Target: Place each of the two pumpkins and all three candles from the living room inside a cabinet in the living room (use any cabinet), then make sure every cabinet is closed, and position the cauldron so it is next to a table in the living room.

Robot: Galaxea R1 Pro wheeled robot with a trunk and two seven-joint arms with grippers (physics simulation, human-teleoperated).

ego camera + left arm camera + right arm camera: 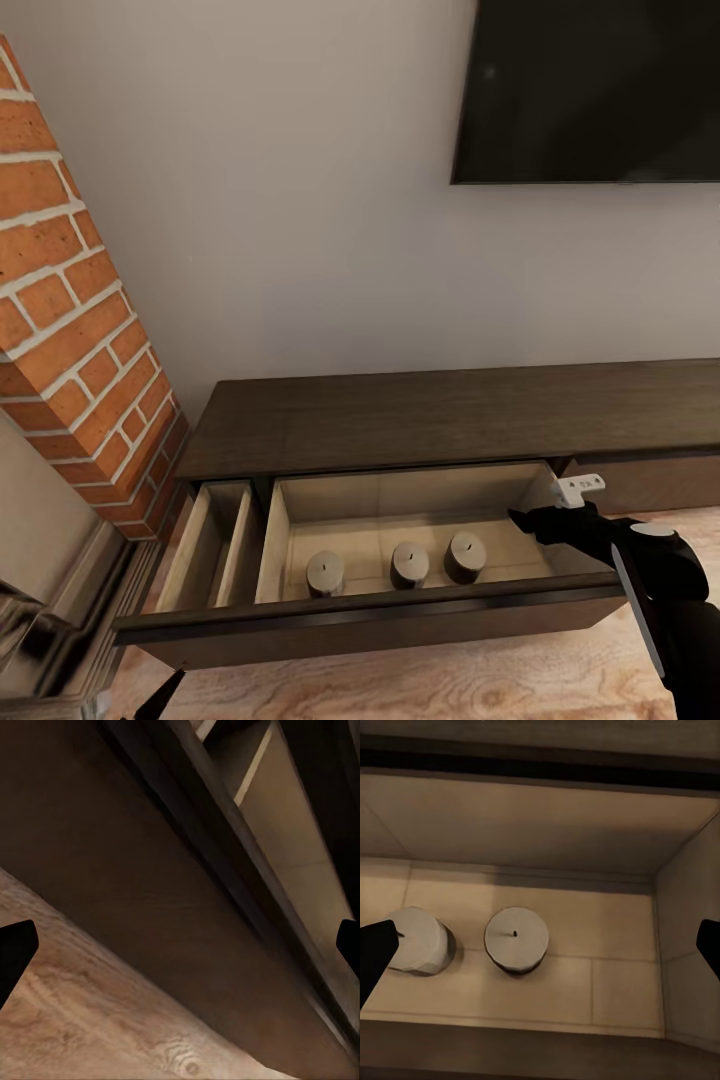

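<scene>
The long dark-brown cabinet (450, 415) has one drawer (380, 620) pulled out, pale wood inside. Three cream candles stand upright in a row on the drawer floor (325, 573) (409, 564) (465, 556). My right gripper (530, 520) hovers over the drawer's right end, open and holding nothing. In the right wrist view two candles (516, 939) (416, 939) sit below the right gripper (545, 945). My left gripper (185, 937) is open, low in front of the drawer front (150, 870); its dark tip (160, 697) pokes in at the head view's lower edge. The pumpkins, cauldron and table are out of view.
A brick fireplace (70, 330) with a stone base rises close on the left. A dark TV (590, 90) hangs on the wall above the cabinet. A narrow side compartment (205, 545) lies beside the candles. Wood floor (450, 680) runs in front.
</scene>
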